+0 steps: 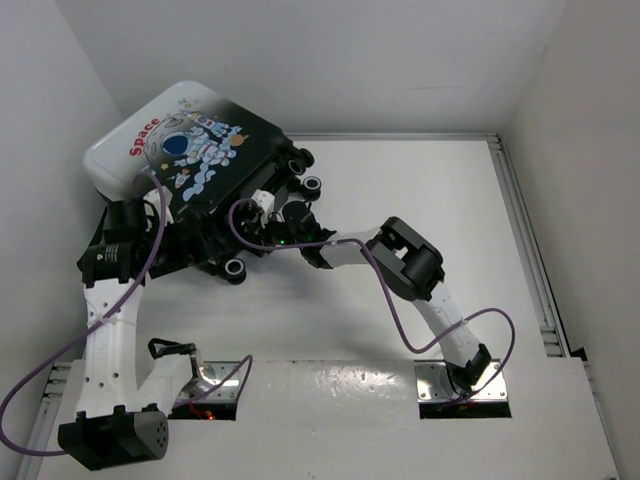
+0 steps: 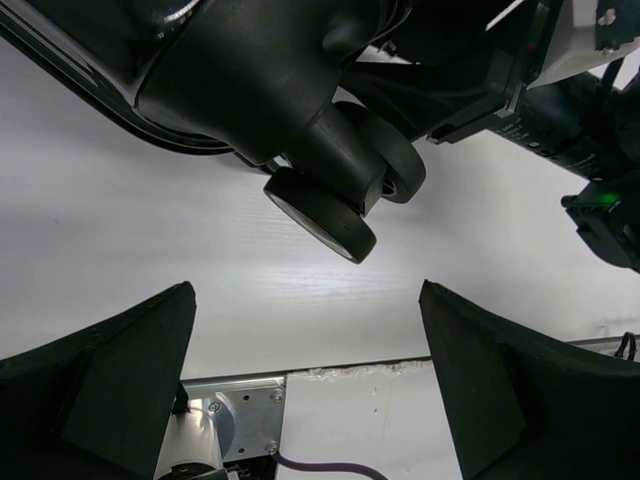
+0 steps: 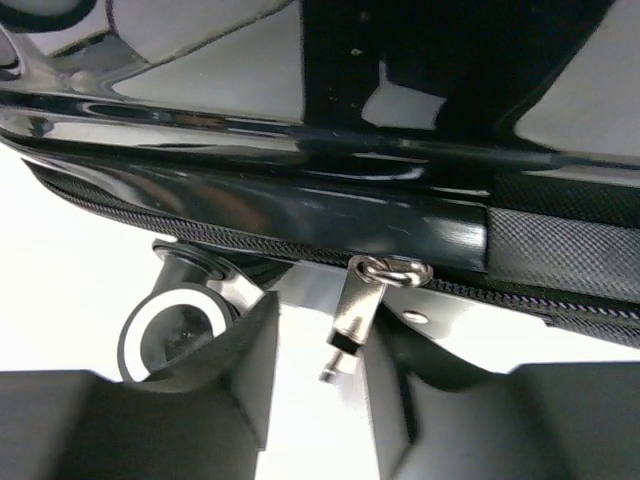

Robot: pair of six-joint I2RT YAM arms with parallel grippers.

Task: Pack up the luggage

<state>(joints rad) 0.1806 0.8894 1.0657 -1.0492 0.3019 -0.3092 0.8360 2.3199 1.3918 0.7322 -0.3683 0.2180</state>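
White-to-black astronaut-print hard-shell luggage [image 1: 190, 150]: left gripper [image 2: 305, 300] gapes empty near it, right gripper [image 3: 320, 330] narrowly flanks its metal zipper pull [image 3: 352, 300], grasp unclear.

white-to-black luggage [image 1: 190, 150], cartoon astronaut print, red "space" lettering.

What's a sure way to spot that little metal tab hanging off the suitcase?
Find the glossy black-and-white hard-shell suitcase at the table's far left. Along its zipped edge, beside a black caster wheel, hangs a small silver zipper pull between the right gripper's dark fingers. It's the only shiny metal piece dangling there.
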